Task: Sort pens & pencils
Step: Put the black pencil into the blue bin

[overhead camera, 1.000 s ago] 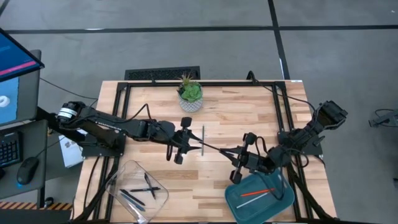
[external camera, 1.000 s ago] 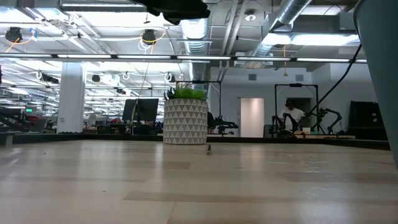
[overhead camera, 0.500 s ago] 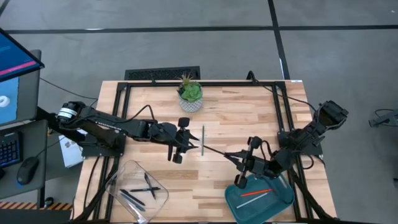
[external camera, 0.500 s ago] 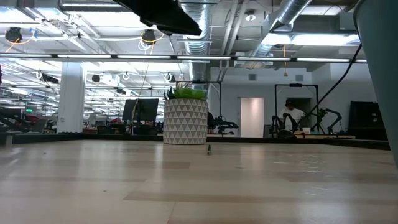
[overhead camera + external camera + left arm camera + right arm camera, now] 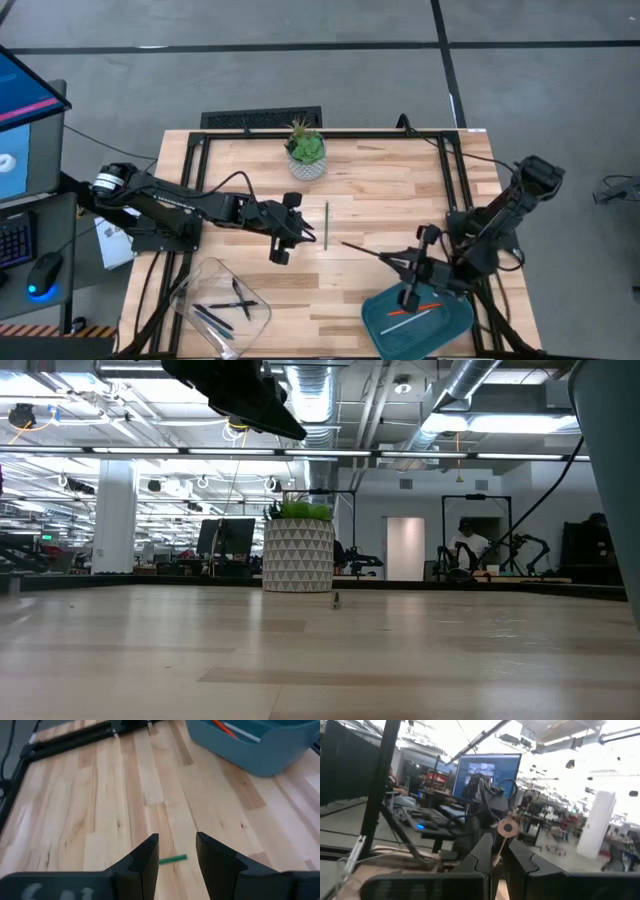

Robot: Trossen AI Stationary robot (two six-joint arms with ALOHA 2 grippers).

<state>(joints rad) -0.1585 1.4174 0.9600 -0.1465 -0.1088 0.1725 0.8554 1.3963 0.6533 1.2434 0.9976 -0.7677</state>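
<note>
A grey-green pencil (image 5: 326, 225) lies flat on the table's middle. My left gripper (image 5: 303, 232) hangs open just left of it, and the pencil's end (image 5: 172, 859) shows below the gap between the fingers. My right gripper (image 5: 402, 262) is shut on a thin dark stick (image 5: 365, 251), above the table beside the blue tray (image 5: 455, 325). An orange-red pen (image 5: 412, 309) and a white one lie in that tray. A clear tray (image 5: 200, 278) near the front left holds dark pens (image 5: 225, 310). My right gripper pinches the dark stick between its two fingers near one end (image 5: 495, 857). The fingers come level from the table's right side and lie roughly along the stick. The stick juts out toward the table's left, its round tip (image 5: 507, 827) beyond the fingertips, lifted clear of the table.
A potted plant (image 5: 306, 152) stands at the far middle of the table. Black frame rails (image 5: 190, 190) run along the table's sides and far edge. A monitor and a keyboard sit off the left edge. A person (image 5: 468, 545) shows far back in the room.
My right gripper has gone toward the table's right and near edges, toward the blue tray, carrying the dark stick. The stick's free end, which reached my left gripper a second ago, is now drawn well away from it. My left gripper has tipped slightly downward.
</note>
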